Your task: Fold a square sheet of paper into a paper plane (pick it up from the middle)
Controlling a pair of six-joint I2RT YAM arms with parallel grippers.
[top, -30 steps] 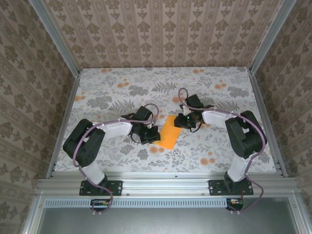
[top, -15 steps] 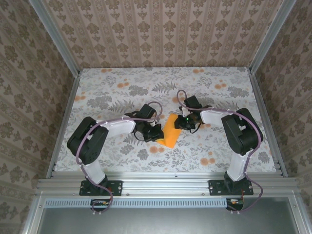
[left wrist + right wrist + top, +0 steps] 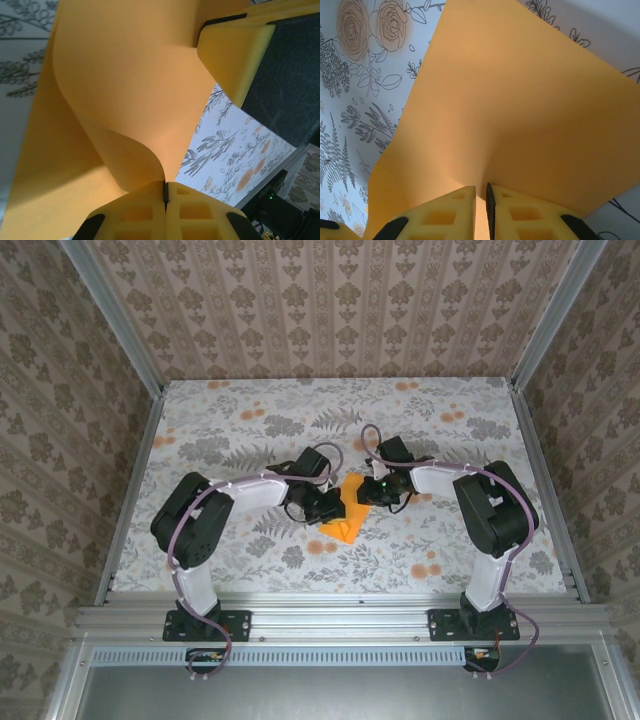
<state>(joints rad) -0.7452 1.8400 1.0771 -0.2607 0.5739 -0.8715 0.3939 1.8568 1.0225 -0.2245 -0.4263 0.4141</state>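
Both arms meet mid-table over the floral tabletop [image 3: 450, 440], wrists angled toward each other. The sheet of paper [image 3: 347, 516] sits between them, at about the table's centre line, and looks bent rather than flat in the top view.

Left gripper [image 3: 327, 506]: jaws fully clenched. The left wrist view shows the two yellow fingers [image 3: 135, 215] pressed together with no gap, pinching the near edge of the sheet [image 3: 125, 90]. From that pinch the paper curls up and away in an S-shaped bow, with one flap sweeping left and the other rising toward the top right.

Right gripper [image 3: 373, 490]: jaws nearly together, pressing the sheet down on the table. In the right wrist view the paper [image 3: 510, 115] runs on beneath the parted fingers [image 3: 440, 215], with a shallow dimple in the paper just above the fingertips. The rest fans out from there, and the table print shows on the left and in the top and bottom right corners.

The left wrist view also catches a right-gripper finger [image 3: 232, 52] at top right, its pad against the far edge of the sheet.

The sheet is therefore held on opposite sides, bowed from the left grip and pressed down by the right gripper. Whether its lower edge touches the table cannot be told.
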